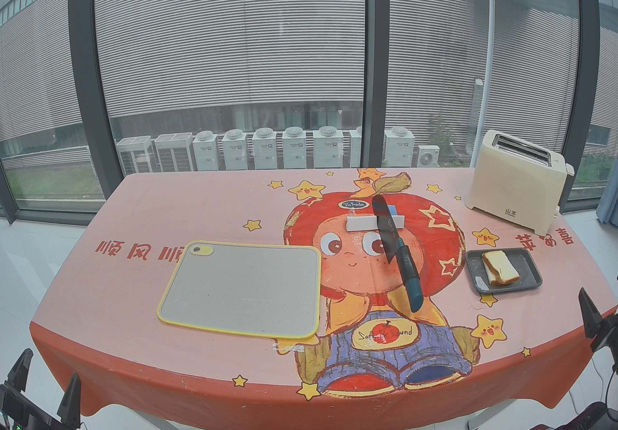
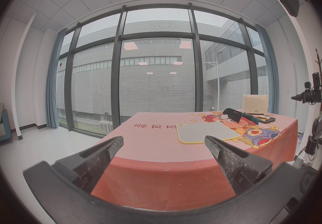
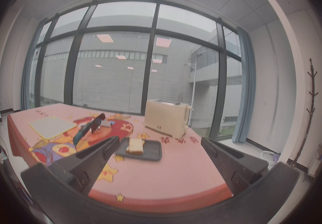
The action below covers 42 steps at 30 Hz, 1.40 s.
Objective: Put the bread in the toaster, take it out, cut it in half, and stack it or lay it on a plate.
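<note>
Tall dark-framed windows (image 2: pixel 157 67) look onto a grey ribbed building (image 1: pixel 225 32).

Toaster (image 1: pixel 518 183) slot interior hidden, bread (image 1: pixel 500 267) perhaps two slices

Red characters (image 1: pixel 138 251) cross the tablecloth (image 1: pixel 193 206); a small dark mark (image 1: pixel 510 213) sits on the toaster (image 1: pixel 518 180).

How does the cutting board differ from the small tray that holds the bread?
The cutting board is pale grey with a yellow rim; the tray is dark grey. The cutting board is clearly larger than the tray. The cutting board lies bare, while the tray carries the bread. Both are rounded rectangles lying flat on the table.
</note>
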Motion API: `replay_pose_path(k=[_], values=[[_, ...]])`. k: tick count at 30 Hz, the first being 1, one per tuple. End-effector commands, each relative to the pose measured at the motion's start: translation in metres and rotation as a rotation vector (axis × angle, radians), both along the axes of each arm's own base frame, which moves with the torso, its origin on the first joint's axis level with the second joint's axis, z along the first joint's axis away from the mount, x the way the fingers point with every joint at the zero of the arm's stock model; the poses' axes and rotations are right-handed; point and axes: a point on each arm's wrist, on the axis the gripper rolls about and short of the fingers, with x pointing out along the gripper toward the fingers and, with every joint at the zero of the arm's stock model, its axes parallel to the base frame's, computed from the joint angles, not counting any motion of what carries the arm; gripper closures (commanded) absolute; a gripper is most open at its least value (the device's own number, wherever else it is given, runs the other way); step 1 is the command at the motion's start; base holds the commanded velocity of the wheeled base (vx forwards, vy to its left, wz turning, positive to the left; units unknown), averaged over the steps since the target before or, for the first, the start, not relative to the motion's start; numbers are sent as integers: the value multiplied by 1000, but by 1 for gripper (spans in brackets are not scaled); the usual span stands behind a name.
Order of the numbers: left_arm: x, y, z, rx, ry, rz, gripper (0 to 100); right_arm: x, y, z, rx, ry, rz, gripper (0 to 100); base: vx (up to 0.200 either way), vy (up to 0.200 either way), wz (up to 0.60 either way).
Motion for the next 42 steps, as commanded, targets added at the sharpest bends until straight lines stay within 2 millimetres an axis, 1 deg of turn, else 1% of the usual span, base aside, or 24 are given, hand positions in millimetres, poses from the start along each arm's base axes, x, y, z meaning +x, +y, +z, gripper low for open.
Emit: replay_pose_path(k=[1, 4, 7, 18, 22, 27, 37, 41, 42], values=[[1, 0, -5, 0, 18, 1, 0, -23, -1, 5, 4, -75, 4, 0, 0, 0, 0], [1, 0, -5, -2, 19, 1, 0, -30, -1, 3, 3, -62, 7, 0, 0, 0, 0], [1, 0, -5, 0, 18, 1, 0, -34, -1, 3, 3, -58, 8, 0, 0, 0, 0], [1, 0, -5, 0, 18, 1, 0, -39, 0, 1, 11, -83, 65, 0, 0, 0, 0], [1, 0, -5, 0, 18, 1, 0, -40, 0, -3, 10, -77, 76, 0, 0, 0, 0], [1, 0, -5, 0, 19, 1, 0, -40, 1, -2, 15, -83, 101, 0, 0, 0, 0], [1, 0, -5, -2, 18, 1, 0, -40, 1, 1, 19, -87, 35, 0, 0, 0, 0], [1, 0, -5, 0, 19, 1, 0, -40, 1, -5, 18, -71, -13, 0, 0, 0, 0], [1, 0, -5, 0, 19, 1, 0, -40, 1, -10, 19, -60, -13, 0, 0, 0, 0]])
